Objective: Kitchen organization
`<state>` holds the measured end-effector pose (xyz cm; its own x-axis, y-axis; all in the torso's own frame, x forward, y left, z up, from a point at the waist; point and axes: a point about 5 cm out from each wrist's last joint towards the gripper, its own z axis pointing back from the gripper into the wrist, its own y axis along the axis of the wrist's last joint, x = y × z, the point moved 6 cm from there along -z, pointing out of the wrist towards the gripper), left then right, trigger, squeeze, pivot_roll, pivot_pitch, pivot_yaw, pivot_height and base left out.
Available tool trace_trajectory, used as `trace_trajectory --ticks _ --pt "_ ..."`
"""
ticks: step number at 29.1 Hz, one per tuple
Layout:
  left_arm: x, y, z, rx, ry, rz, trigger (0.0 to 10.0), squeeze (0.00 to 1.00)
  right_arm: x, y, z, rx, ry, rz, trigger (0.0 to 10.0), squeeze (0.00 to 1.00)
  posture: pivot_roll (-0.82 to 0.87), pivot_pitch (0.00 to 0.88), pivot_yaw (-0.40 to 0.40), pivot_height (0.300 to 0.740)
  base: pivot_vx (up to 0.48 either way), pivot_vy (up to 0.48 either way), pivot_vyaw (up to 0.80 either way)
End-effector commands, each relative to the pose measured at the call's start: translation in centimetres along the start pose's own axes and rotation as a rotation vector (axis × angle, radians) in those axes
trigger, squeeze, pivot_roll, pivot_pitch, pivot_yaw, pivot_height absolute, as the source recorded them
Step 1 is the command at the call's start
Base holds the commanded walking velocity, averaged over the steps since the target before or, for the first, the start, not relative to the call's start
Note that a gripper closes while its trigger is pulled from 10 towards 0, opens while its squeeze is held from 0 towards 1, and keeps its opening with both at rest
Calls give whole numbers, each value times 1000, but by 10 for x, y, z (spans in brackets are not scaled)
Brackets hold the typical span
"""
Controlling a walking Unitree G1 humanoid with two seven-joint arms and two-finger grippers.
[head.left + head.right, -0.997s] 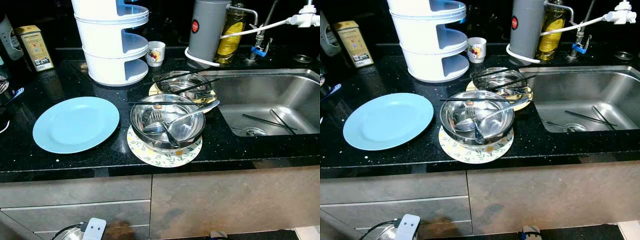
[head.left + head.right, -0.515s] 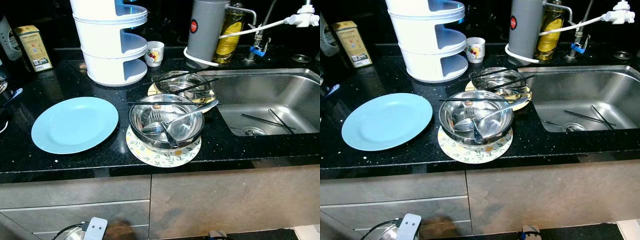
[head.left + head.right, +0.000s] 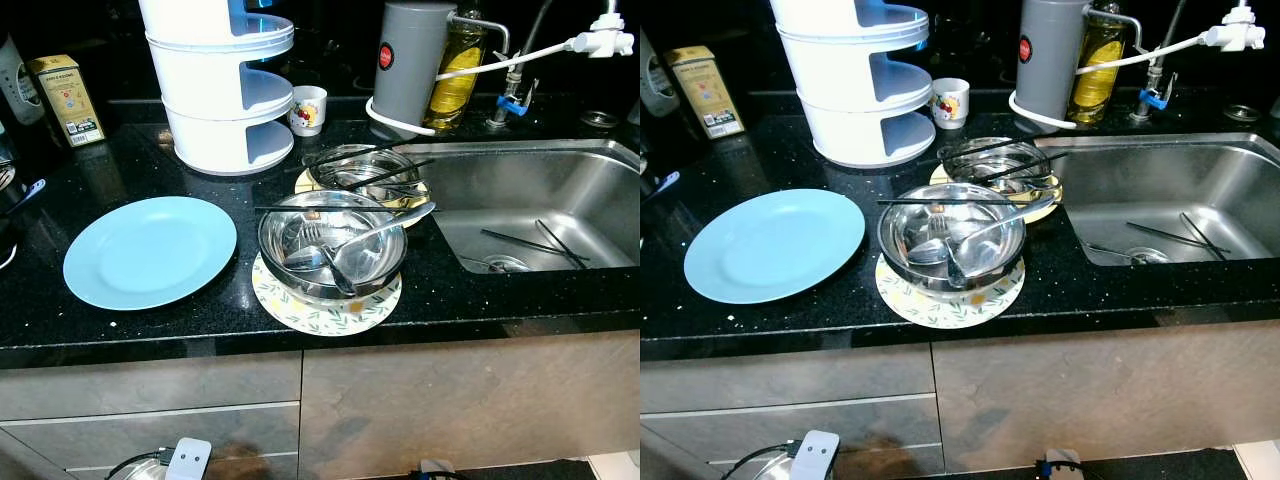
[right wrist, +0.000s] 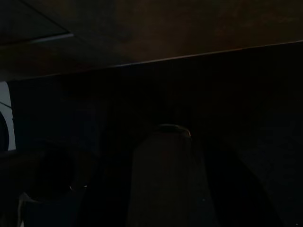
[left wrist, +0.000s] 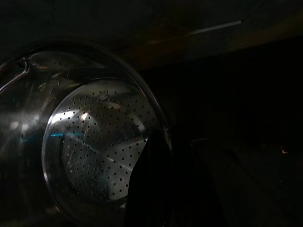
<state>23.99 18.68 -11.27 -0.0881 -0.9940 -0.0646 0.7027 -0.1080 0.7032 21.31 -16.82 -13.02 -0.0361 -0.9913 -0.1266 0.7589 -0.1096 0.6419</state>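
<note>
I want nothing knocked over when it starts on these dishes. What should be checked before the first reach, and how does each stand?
1. Front steel bowl seated on patterned plate: ok.
2. Bowl free of loose items: not ok, chopsticks across its rim, spoon and fork inside.
3. Rear bowl free: not ok, chopsticks on it.
4. Blue plate flat, apart from bowls: ok.
5. Sink free: not ok, chopsticks inside.
6. Grippers open: cannot tell.

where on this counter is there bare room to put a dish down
Bare black counter lies between the blue plate and the white tiered rack, and between the steel bowl and the sink. The bowl stacks crowd the middle.
</note>
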Motion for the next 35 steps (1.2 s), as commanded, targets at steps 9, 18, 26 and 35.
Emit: trace_trajectory --ticks 9,18,26,35 --pt "4 3 1 30 -1 -11 10000 0 1 -8 2 -18 -15 1 10000 0 -57 56 -15 740 0 0 0" --pt "5 9 -2 28 -4 -31 10000 0 -1 2 -1 -1 3 19 10000 0 -75 95 -27 740 0 0 0" --pt "9 5 -2 16 -9 -39 10000 0 0 -7 1 -29 -4 16 10000 0 -73 156 -15 740 0 0 0" --pt "7 5 0 41 -3 -31 10000 0 -2 -9 1 -31 3 25 10000 0 -74 182 -17 740 0 0 0"
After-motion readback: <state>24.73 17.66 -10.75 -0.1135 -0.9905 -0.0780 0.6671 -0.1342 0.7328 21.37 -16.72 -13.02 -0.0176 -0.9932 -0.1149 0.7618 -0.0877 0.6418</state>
